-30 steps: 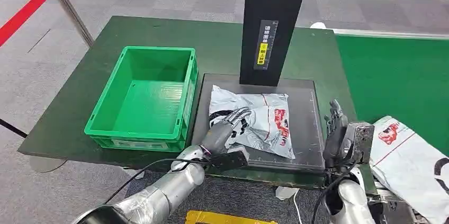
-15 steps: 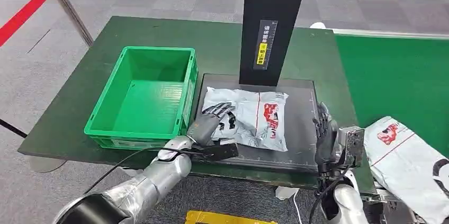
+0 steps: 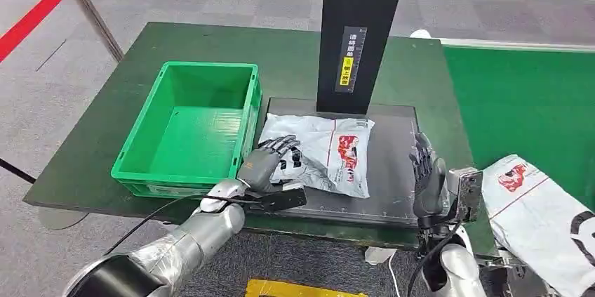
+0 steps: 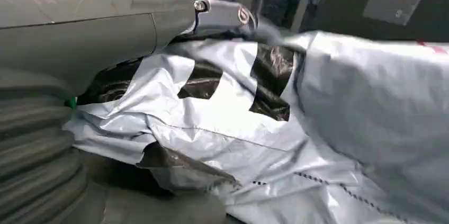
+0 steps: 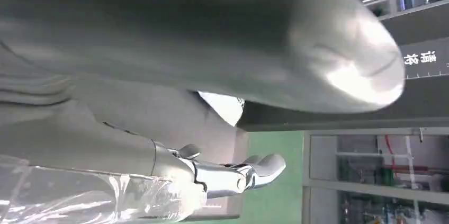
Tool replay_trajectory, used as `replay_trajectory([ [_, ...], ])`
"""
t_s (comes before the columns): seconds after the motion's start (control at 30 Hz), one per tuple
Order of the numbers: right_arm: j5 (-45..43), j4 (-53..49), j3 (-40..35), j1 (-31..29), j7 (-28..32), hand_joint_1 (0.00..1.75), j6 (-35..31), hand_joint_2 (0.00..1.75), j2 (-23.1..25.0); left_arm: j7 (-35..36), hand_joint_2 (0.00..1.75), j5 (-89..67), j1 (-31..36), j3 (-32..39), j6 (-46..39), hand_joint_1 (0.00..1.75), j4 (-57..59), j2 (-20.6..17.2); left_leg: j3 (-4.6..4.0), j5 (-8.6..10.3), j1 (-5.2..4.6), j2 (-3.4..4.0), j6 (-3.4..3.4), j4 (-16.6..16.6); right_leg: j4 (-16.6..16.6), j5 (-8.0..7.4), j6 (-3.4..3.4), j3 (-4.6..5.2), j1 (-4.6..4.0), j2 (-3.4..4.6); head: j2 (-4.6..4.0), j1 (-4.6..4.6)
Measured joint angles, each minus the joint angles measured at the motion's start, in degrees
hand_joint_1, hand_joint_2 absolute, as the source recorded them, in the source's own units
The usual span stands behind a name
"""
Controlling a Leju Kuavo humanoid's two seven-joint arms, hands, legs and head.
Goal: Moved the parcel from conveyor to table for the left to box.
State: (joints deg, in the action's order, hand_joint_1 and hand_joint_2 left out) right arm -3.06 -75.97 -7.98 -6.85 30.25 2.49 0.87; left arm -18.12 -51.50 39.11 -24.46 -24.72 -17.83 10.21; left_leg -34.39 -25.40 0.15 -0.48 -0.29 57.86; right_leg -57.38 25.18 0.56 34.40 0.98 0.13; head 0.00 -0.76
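Now left hand (image 3: pixel 263 165) fingers clamped on parcel (image 3: pixel 330 153); right hand (image 3: pixel 425 179) upright, fingers apart.

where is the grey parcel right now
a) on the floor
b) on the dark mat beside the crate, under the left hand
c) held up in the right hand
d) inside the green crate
b: the parcel lies on the dark mat next to the green crate, with the left hand resting on its near corner.
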Motion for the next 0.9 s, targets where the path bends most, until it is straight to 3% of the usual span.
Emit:
replay_trajectory([
  [0.63,1.0,0.6,0.0,0.2,-0.7,0.0,-3.6,0.0,0.0,-2.9,1.75,-0.3,-1.2,0.0,-6.6,1.75,-0.1,2.3,-0.01,-0.02,-0.01,-0.01,0.03,0.0,0.0,0.01,0.01,0.0,0.01,0.0,0.0,0.0],
  [0.9,1.1,1.5,0.0,0.3,-1.0,0.0,-4.0,0.0,0.0,0.1,1.75,-10.5,-1.2,-1.5,-12.8,1.75,-0.9,3.3,-0.02,-0.02,-0.01,-0.04,0.03,0.0,0.0,0.01,0.01,0.01,0.01,-0.02,0.0,0.0],
])
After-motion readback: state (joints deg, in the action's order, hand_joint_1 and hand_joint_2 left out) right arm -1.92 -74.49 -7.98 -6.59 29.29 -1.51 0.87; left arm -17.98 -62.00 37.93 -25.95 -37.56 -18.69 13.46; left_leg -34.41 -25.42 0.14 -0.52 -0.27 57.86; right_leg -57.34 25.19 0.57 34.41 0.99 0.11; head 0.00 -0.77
